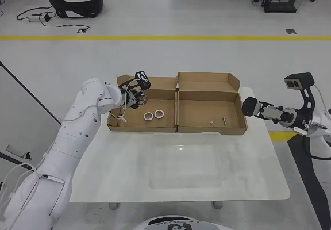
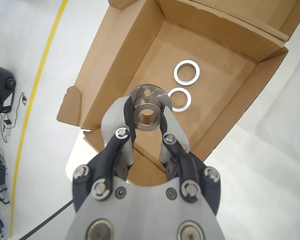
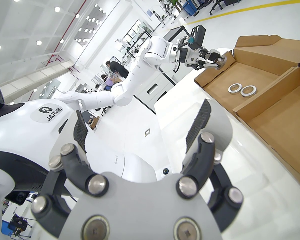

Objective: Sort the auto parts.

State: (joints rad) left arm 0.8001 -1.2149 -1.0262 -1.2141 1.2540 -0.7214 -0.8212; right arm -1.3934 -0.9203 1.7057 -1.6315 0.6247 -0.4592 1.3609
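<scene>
My left gripper [image 2: 146, 116] is shut on a metal flanged bushing [image 2: 146, 109], held above the left cardboard box [image 2: 240, 58]. Two flat metal rings [image 2: 186, 72] [image 2: 179, 99] lie side by side on that box's floor. From above, the left gripper [image 1: 134, 99] hovers over the left box's left end, with the rings [image 1: 153, 115] to its right. The right cardboard box [image 1: 208, 95] holds two small parts [image 1: 218, 121]. My right gripper [image 3: 142, 131] is open and holds nothing, just off the table's right edge [image 1: 247, 107]. The right wrist view also catches the left gripper [image 3: 216, 61] with the bushing.
The two boxes stand side by side at the back of the white table [image 1: 177, 167], flaps open. A clear plastic tray [image 1: 183, 164] lies on the table in front of them. A dark-framed panel [image 1: 4, 109] stands left of the table.
</scene>
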